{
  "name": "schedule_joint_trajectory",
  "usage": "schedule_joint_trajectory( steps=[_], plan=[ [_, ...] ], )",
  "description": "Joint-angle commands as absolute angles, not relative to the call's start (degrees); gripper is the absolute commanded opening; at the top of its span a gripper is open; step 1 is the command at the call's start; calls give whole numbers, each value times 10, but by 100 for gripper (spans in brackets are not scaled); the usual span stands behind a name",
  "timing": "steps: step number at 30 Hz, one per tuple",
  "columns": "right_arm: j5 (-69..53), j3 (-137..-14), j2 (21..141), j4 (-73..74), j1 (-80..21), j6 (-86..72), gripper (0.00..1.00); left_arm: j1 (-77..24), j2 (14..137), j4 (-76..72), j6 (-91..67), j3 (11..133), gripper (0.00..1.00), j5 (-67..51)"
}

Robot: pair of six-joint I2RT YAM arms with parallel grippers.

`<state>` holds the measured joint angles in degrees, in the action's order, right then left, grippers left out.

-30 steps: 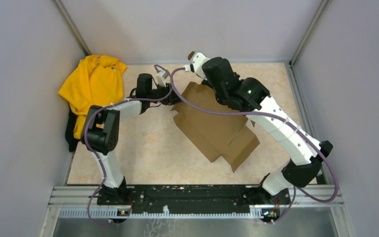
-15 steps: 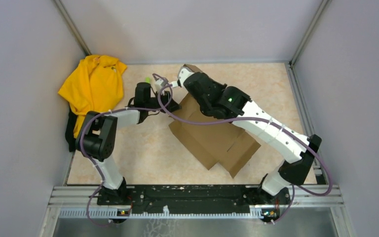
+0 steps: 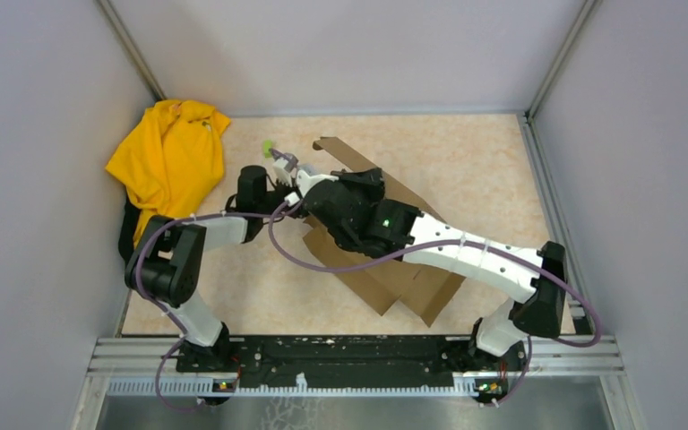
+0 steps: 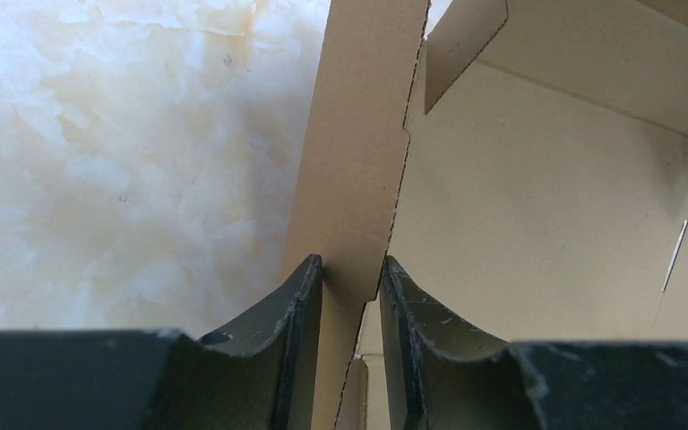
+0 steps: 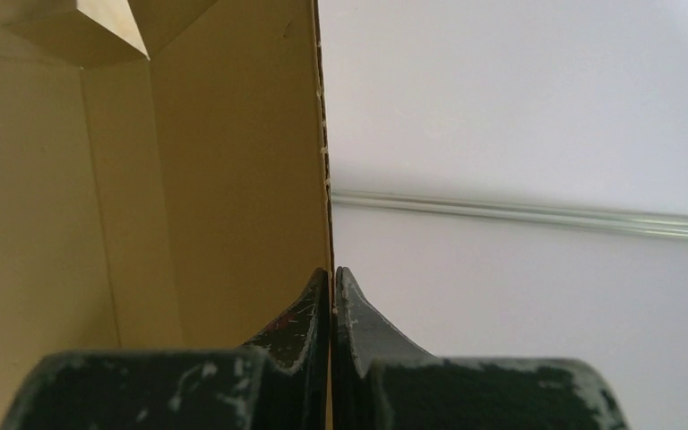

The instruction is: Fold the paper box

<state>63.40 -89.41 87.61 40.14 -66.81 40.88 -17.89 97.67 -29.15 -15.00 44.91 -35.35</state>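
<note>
The right pincer (image 5: 333,278), pinched shut on a wall panel of the paper box (image 3: 430,285), had swung left and nearer to meet the left pincer (image 4: 351,269), which was closing on a flap. We judged the fold underway, not finished. The box lay mid-table on the mottled beige tabletop (image 3: 484,152), with a yellow garment (image 3: 170,152) at far left and grey walls around.

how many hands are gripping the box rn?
1. The left hand is still closing on an upright flap of the paper box. The right hand pinches the edge of another raised panel. Both hands show clearly in the wrist views.
</note>
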Motion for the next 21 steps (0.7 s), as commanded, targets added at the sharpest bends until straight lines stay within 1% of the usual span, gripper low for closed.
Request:
schedule_joint_trajectory(
  steps=[1,4,8,11,16,17,21],
  plan=[
    [713,-864,832,265,-699,473,0,-182,942,-342,-160,417,35,-352],
    [734,-849,821,220,-710,499,0,-182,929,-365,-167,395,35,-346],
    [759,-821,798,121,-716,565,0,-186,925,-392,-179,382,35,-343],
    [766,-804,780,44,-717,616,0,-196,934,-397,-180,391,35,-335],
    [768,-809,767,10,-720,651,0,-222,961,-418,-186,414,35,-318],
    [769,-800,764,-35,-721,684,0,-228,971,-424,-189,420,35,-315],
    [771,-766,760,-135,-722,781,0,-245,1010,-447,-197,449,34,-309]
  ],
)
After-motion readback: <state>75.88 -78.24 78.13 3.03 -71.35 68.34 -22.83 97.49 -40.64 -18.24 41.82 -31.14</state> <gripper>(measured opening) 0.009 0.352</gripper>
